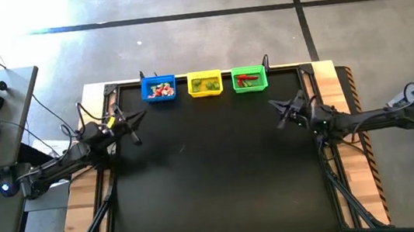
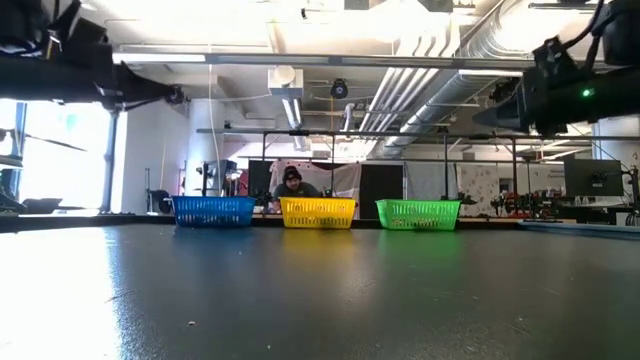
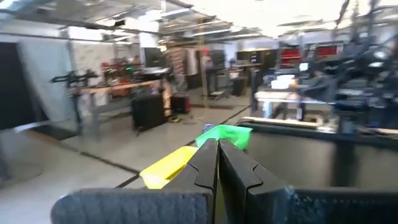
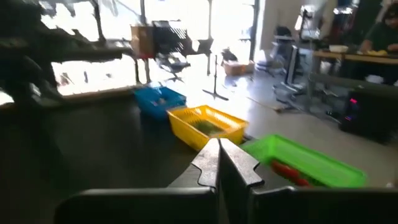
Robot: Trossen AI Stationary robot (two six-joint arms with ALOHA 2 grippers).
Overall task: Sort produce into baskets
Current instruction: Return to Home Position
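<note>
High view has the produce (image 1: 161, 91) in the baskets (image 1: 204, 73) at the far edge, so we draw left gripper (image 3: 217, 152) and right gripper (image 4: 219, 152), both pinched together and empty, back near, clear of rims

Both arms high and well apart, left claw (image 1: 136, 125) and right claw (image 1: 280, 113) closed.

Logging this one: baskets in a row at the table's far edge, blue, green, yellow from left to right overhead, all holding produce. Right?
Not quite. The high view shows the blue basket, then the yellow basket, then the green basket; the rest holds.
</note>
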